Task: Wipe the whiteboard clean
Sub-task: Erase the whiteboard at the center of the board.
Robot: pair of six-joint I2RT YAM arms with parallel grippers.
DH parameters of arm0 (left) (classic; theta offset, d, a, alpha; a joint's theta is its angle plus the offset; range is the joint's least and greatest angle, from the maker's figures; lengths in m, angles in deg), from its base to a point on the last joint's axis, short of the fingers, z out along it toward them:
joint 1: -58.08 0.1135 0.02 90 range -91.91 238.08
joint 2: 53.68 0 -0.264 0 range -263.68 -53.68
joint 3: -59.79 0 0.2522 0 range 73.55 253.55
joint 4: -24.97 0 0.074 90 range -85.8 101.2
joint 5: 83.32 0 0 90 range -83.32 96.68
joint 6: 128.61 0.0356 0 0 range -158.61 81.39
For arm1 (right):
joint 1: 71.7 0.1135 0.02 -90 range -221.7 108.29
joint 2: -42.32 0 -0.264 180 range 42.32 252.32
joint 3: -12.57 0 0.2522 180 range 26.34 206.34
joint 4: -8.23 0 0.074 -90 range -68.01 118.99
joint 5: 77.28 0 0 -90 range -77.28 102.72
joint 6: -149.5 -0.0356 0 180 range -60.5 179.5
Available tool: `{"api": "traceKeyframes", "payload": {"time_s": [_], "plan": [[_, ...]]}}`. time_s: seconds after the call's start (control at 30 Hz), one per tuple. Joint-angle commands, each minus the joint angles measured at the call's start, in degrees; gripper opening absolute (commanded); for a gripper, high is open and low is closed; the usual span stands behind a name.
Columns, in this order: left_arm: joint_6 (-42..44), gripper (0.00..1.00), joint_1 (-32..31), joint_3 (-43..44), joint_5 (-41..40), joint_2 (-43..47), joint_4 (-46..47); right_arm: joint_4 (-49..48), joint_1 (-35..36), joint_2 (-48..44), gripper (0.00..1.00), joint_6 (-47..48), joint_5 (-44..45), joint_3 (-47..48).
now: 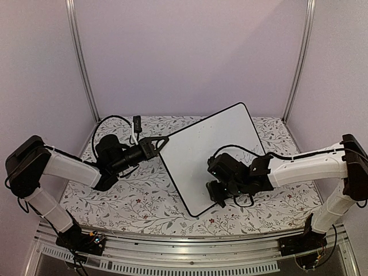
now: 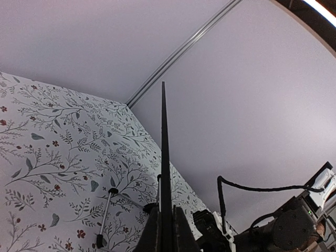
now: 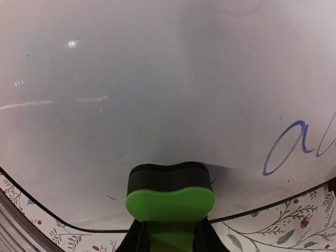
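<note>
At mid-counter the board (image 1: 201, 149) lies skewed, one corner toward the back wall and one toward the arms. Its face looks mostly clean. The right wrist view shows blue cursive writing (image 3: 294, 147) near the rim, to the right of the eraser (image 3: 170, 197).

The left hand (image 1: 163, 142) is clamped on the board's left corner, its fingers pinched together over the thin black rim. From its own camera the board shows only edge-on, as a dark line. The right hand (image 3: 169, 239) is closed on the green eraser and holds it over the near part of the board, close to the rim. Whether the felt actually presses the surface cannot be told from these views.

The likely next job is to sweep the eraser sideways over the blue letters. Several things could go wrong:

- The writing sits close to the rim, so a long stroke could carry the eraser off onto the floral counter (image 1: 132, 195) and catch the rim on the way back.
- A hard push far from the left hand's small corner grip could swing the board or pull it out of the pinch.
- Too light a pass would smear the ink rather than lift it.
</note>
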Motion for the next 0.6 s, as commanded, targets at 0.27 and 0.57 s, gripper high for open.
{"api": "traceKeyframes", "payload": {"time_s": [0.27,0.57], "plan": [[0.15,0.00,-2.59,0.42,6.31,-1.47,-1.68,1.30,-0.16,-1.38,0.00,-7.06,0.80,-4.12],[0.25,0.00,-2.56,0.36,6.25,-1.19,-1.77,3.01,-3.94,-1.77,0.00,-4.00,5.93,1.68]]}}
